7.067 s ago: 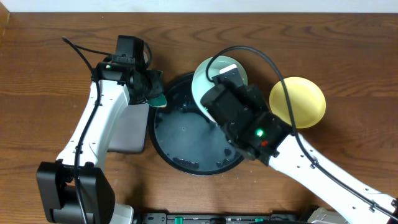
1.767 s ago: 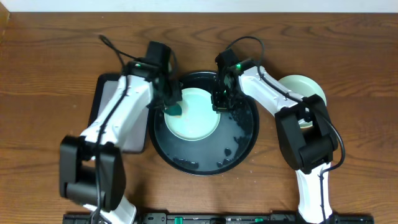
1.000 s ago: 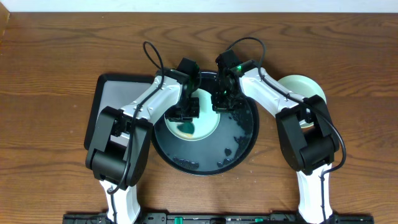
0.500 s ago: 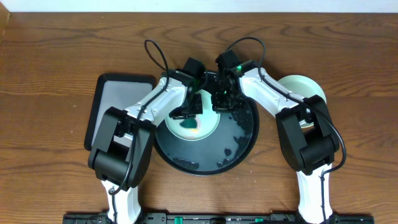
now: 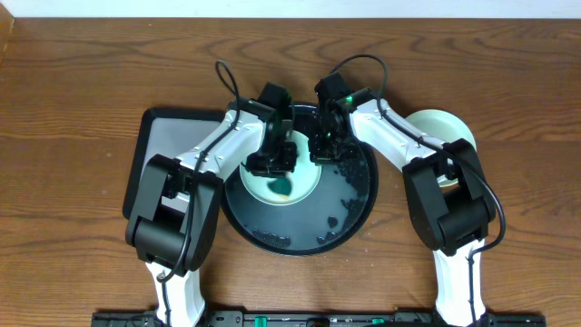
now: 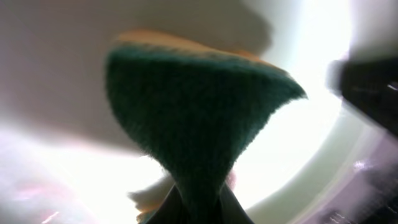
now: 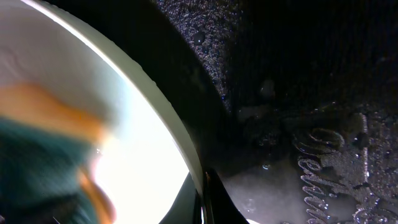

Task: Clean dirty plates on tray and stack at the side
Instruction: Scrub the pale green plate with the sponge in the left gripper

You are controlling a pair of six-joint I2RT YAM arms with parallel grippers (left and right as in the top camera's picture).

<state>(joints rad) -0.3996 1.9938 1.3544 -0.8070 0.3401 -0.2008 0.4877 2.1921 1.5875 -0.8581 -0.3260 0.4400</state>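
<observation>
mint plate [image 5: 259, 188] face up in black tray [image 5: 349, 211], green sponge [image 5: 284, 187] on it

Fuzzy green sponge [image 6: 196, 121], glossy pale plate [image 7: 134, 146], rough-textured black tray [image 7: 286, 68], matt wooden table [image 5: 73, 91].

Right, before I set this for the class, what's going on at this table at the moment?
The left hand holds a green sponge pressed onto a pale green plate that lies in the round black tray. The right hand pinches that plate's right rim, seemingly to steady it. A second plate, also pale green, sits outside the tray, off to the right.
</observation>
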